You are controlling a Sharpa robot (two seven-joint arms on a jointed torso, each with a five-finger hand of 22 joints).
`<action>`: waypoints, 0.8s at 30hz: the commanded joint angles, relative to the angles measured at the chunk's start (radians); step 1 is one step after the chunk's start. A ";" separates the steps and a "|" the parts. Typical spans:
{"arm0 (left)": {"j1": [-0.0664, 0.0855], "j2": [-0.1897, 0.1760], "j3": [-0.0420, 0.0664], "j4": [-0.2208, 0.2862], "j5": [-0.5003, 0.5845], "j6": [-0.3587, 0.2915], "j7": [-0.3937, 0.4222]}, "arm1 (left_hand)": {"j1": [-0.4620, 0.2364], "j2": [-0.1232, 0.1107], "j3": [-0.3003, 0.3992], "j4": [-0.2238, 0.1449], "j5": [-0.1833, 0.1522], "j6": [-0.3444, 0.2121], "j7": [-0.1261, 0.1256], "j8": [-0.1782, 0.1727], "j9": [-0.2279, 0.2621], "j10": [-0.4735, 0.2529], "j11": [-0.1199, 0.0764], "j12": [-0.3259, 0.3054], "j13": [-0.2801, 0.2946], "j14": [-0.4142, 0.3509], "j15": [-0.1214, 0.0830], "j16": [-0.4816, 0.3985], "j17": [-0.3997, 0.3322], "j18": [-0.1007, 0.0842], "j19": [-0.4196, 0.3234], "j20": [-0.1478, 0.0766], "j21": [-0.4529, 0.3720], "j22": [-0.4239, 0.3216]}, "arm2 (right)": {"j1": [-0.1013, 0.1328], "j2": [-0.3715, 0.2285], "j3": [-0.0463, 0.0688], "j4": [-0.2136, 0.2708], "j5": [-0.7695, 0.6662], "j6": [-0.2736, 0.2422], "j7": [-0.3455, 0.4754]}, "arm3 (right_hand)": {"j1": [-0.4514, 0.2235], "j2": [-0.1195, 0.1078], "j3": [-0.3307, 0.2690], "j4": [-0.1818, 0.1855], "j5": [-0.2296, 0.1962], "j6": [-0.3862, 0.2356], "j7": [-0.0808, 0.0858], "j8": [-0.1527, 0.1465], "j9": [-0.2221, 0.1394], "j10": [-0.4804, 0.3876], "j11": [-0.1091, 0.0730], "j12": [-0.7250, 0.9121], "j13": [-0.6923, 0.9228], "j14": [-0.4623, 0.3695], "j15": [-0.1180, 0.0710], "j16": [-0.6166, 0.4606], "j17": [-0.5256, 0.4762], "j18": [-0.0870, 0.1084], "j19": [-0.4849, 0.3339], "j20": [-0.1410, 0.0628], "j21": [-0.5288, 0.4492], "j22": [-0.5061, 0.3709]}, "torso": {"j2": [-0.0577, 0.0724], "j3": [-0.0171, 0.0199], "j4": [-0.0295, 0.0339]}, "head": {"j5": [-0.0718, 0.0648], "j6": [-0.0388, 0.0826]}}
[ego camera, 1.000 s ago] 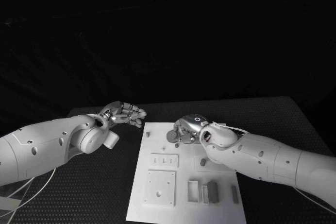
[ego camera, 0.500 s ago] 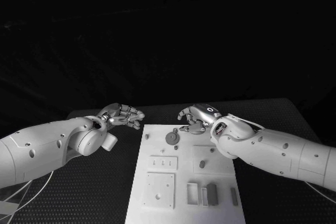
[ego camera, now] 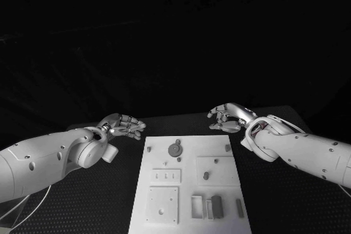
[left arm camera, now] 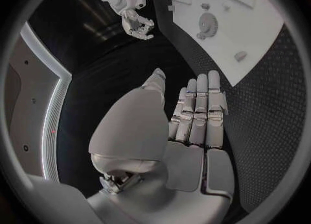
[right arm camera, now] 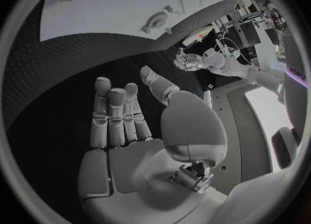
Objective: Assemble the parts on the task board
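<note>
**benchrat:** So which step is this? The flat white rectangular task board (ego camera: 191, 186) sits mid-table, and the round grey gear-like part (ego camera: 175, 149) is seated near its far edge, around 12 o'clock on the board.

**torque_tom:** Looks like a gap between steps to me. The silver many-fingered right hand (ego camera: 228, 117) hangs off the board's far right corner, about 2 o'clock from the gear and apart from it. The wrist cam shows its fingers extended and the palm bare, so it's holding nothing.

**benchrat:** And the silver left hand (ego camera: 124, 125)?

**torque_tom:** It's at 10 o'clock from the gear, just off the board's left edge, fingers extended, also empty. My guess: next is reaching back toward 6 o'clock for one of the small dark grey block parts (ego camera: 214, 205) near the board's near edge. That needs a careful pinch, since they're packed tight.
</note>
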 commanded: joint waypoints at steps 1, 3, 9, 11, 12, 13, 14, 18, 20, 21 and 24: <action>-0.003 0.002 0.001 -0.001 0.002 0.006 0.019 | 0.003 0.009 -0.006 0.001 0.000 0.004 0.025 -0.002 0.001 -0.009 -0.001 -0.005 0.000 0.010 0.000 -0.005 0.002 0.020 0.003 -0.003 -0.006 0.001 | 0.000 -0.015 0.000 -0.021 0.071 0.065 0.063 | 0.014 -0.007 -0.001 0.003 0.002 -0.006 0.012 0.004 0.002 -0.029 0.003 -0.063 -0.043 -0.008 0.007 -0.035 -0.018 0.028 -0.022 0.009 -0.020 -0.009 | -0.011 0.0068 -0.0132 | -0.006 0.004; -0.005 0.004 0.001 -0.003 0.002 0.009 0.018 | 0.003 0.010 -0.006 0.001 0.000 0.004 0.025 -0.003 0.001 -0.011 0.000 -0.006 0.000 0.010 0.000 -0.005 0.002 0.020 0.003 -0.003 -0.007 0.001 | -0.001 -0.026 0.000 -0.035 0.067 0.080 0.072 | 0.019 -0.016 0.000 0.006 0.004 -0.013 0.022 0.002 0.002 -0.101 0.018 -0.178 -0.115 -0.011 0.017 -0.047 -0.022 0.029 -0.030 0.013 -0.026 -0.011 | -0.013 0.0097 -0.0161 | -0.009 0.003; -0.009 0.005 0.001 -0.003 0.002 0.013 0.018 | 0.003 0.010 -0.006 0.001 0.000 0.004 0.025 -0.003 0.001 -0.012 0.000 -0.008 0.000 0.011 0.000 -0.006 0.003 0.020 0.003 -0.003 -0.007 0.001 | -0.014 -0.055 -0.002 -0.076 -0.035 0.109 0.090 | 0.035 -0.035 -0.013 0.002 0.002 -0.026 0.040 0.010 0.005 0.013 0.040 -0.506 -0.395 -0.010 0.040 -0.052 -0.009 0.042 -0.034 0.034 -0.026 -0.001 | -0.017 0.0118 -0.0218 | -0.015 0.003; -0.010 0.003 0.001 -0.003 0.002 0.015 0.019 | 0.003 0.010 -0.006 0.001 0.000 0.003 0.025 -0.003 0.001 -0.013 0.001 -0.008 0.000 0.011 0.000 -0.006 0.003 0.020 0.003 -0.003 -0.007 0.001 | -0.025 -0.066 -0.002 -0.079 -0.059 0.124 0.096 | 0.041 -0.035 -0.014 0.002 0.003 -0.020 0.041 0.016 0.007 0.013 0.042 -0.538 -0.419 0.000 0.044 -0.049 -0.007 0.048 -0.025 0.036 -0.023 0.000 | -0.018 0.0128 -0.0230 | -0.016 0.002; -0.010 0.002 0.001 -0.004 0.002 0.015 0.018 | 0.003 0.010 -0.006 0.001 0.000 0.003 0.025 -0.003 0.001 -0.013 0.001 -0.008 0.000 0.011 0.000 -0.006 0.003 0.020 0.003 -0.003 -0.007 0.001 | -0.030 -0.069 -0.002 -0.083 -0.072 0.130 0.100 | 0.047 -0.032 -0.012 0.002 0.002 -0.017 0.039 0.019 0.008 0.022 0.044 -0.551 -0.431 0.008 0.042 -0.047 -0.005 0.051 -0.019 0.036 -0.020 0.001 | -0.018 0.0132 -0.0230 | -0.017 0.002; -0.010 0.001 0.001 -0.004 0.002 0.015 0.018 | 0.003 0.010 -0.006 0.001 0.000 0.003 0.025 -0.003 0.001 -0.013 0.001 -0.008 0.000 0.011 0.000 -0.006 0.003 0.020 0.003 -0.003 -0.007 0.002 | -0.033 -0.070 -0.002 -0.088 -0.079 0.133 0.103 | 0.051 -0.033 -0.012 0.002 0.002 -0.014 0.038 0.022 0.008 0.028 0.043 -0.565 -0.441 0.016 0.043 -0.044 -0.004 0.051 -0.012 0.036 -0.017 0.002 | -0.018 0.0135 -0.0232 | -0.018 0.001; -0.010 0.000 0.001 -0.004 0.002 0.015 0.018 | 0.003 0.010 -0.006 0.001 0.000 0.003 0.025 -0.003 0.001 -0.013 0.001 -0.008 0.000 0.011 0.000 -0.006 0.003 0.020 0.003 -0.003 -0.007 0.002 | -0.037 -0.070 -0.002 -0.094 -0.088 0.137 0.105 | 0.055 -0.031 -0.011 0.003 0.003 -0.011 0.036 0.025 0.008 0.042 0.043 -0.586 -0.458 0.027 0.043 -0.043 -0.003 0.051 -0.003 0.033 -0.013 0.004 | -0.018 0.0142 -0.0239 | -0.019 0.001; -0.010 0.000 0.001 -0.004 0.002 0.016 0.018 | 0.003 0.010 -0.007 0.001 0.000 0.003 0.025 -0.003 0.001 -0.013 0.001 -0.008 0.001 0.011 0.000 -0.006 0.003 0.020 0.003 -0.003 -0.007 0.002 | -0.055 -0.067 -0.004 -0.118 -0.115 0.137 0.099 | 0.060 -0.029 -0.011 0.000 0.002 0.001 0.031 0.034 0.009 0.072 0.043 -0.626 -0.490 0.039 0.042 -0.045 -0.002 0.051 0.005 0.029 -0.012 0.004 | -0.016 0.0133 -0.0237 | -0.023 0.001; -0.010 0.000 0.001 -0.003 0.002 0.016 0.018 | 0.003 0.010 -0.007 0.001 0.000 0.003 0.025 -0.003 0.001 -0.013 0.001 -0.009 0.001 0.011 0.000 -0.006 0.003 0.020 0.003 -0.003 -0.007 0.002 | -0.066 -0.059 -0.004 -0.138 -0.167 0.154 0.045 | 0.057 -0.030 -0.015 0.003 0.002 0.007 0.029 0.039 0.010 0.104 0.038 -0.630 -0.497 0.045 0.037 -0.044 -0.001 0.051 0.010 0.028 -0.011 0.005 | -0.016 0.0120 -0.0228 | -0.023 0.002; -0.010 0.001 0.001 -0.003 0.002 0.017 0.018 | 0.003 0.010 -0.007 0.001 0.000 0.003 0.025 -0.003 0.001 -0.013 0.001 -0.009 0.001 0.011 0.000 -0.006 0.003 0.020 0.003 -0.003 -0.007 0.002 | -0.068 -0.056 -0.004 -0.146 -0.177 0.158 0.040 | 0.052 -0.033 -0.019 0.003 0.002 0.009 0.027 0.040 0.010 0.128 0.031 -0.620 -0.492 0.051 0.032 -0.039 0.002 0.051 0.016 0.027 -0.007 0.007 | -0.015 0.0119 -0.0226 | -0.020 0.001; -0.011 0.002 0.001 -0.003 0.002 0.016 0.019 | 0.003 0.010 -0.007 0.001 0.000 0.003 0.026 -0.004 0.001 -0.013 0.001 -0.009 0.001 0.011 0.000 -0.006 0.003 0.020 0.003 -0.003 -0.007 0.002 | -0.089 -0.048 -0.008 -0.172 -0.189 0.149 0.034 | 0.017 -0.056 -0.036 0.010 0.001 0.003 0.016 0.037 0.007 0.137 0.023 -0.622 -0.490 0.053 0.023 -0.033 0.008 0.051 0.030 0.024 0.002 0.011 | -0.015 0.0115 -0.0201 | -0.018 0.001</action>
